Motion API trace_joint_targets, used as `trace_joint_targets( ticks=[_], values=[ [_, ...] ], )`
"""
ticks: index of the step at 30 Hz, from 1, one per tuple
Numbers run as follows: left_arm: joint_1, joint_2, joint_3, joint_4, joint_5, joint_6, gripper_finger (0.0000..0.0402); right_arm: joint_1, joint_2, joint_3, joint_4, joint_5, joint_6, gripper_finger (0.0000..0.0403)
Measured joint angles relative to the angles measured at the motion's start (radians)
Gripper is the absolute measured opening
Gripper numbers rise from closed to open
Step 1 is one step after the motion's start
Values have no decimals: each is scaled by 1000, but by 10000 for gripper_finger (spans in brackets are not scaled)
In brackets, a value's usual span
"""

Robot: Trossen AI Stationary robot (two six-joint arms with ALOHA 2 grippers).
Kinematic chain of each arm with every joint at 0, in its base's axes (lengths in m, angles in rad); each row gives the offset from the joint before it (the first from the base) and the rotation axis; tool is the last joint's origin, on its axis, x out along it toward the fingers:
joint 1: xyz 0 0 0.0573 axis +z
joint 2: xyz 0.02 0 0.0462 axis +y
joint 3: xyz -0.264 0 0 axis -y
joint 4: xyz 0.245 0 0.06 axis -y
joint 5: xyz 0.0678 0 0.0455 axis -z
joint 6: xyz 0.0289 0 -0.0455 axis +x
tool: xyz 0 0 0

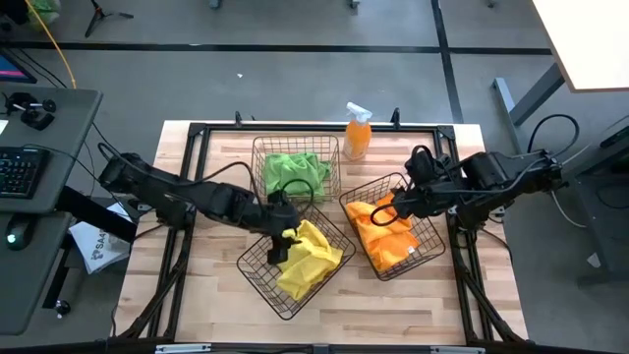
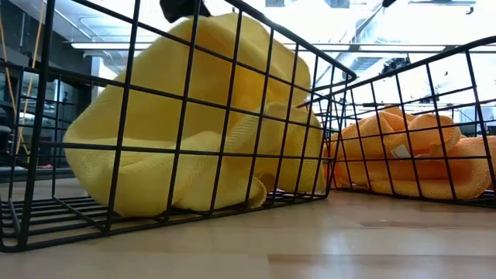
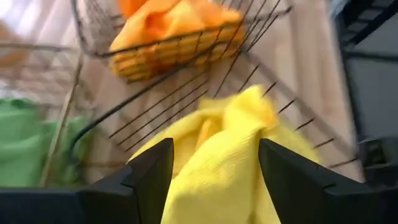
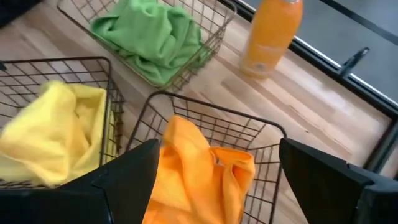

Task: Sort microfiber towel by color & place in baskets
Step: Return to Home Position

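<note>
Three dark wire baskets stand on the wooden table. The far one (image 1: 257, 157) holds green towels (image 1: 295, 172). The near one (image 1: 257, 280) holds yellow towels (image 1: 310, 258). The right one (image 1: 432, 246) holds orange towels (image 1: 388, 236). My left gripper (image 1: 285, 233) is open over the yellow basket, its fingers on either side of a raised yellow fold (image 3: 217, 162). My right gripper (image 1: 385, 211) is open above the orange towels (image 4: 199, 168), its fingers standing wide apart over the basket. My left gripper comes slanting down at the top of the yellow pile, its open fingers (image 3: 152, 174) on either side of the raised fold (image 3: 239, 118). The pile rests in the basket. Whether the fingers touch the cloth I cannot tell.
An orange spray bottle (image 1: 358, 133) stands upright at the table's far edge, between the green and orange baskets. The three baskets stand close together at mid-table. Bare wood lies along the near edge (image 1: 393, 315) and on the left (image 1: 187, 256).
</note>
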Motion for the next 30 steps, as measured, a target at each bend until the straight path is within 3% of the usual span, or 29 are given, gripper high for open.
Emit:
trace_joint_targets(
  ticks=[5,11,16,22,30],
  values=[
    [-15,-11,-21,12,50,-38,224,2,-3,0,1,-34,-32,328],
    [-104,-239,-223,157,-209,-122,210,27,-3,0,2,-40,-55,328],
    [-93,-488,-515,432,-292,-138,196,36,-3,0,2,-35,-49,328],
    [82,-704,-800,713,-245,-60,153,35,-3,0,2,-42,-44,300],
    [267,-894,-964,839,-79,-89,43,44,-3,0,2,-87,-38,165]
  ],
)
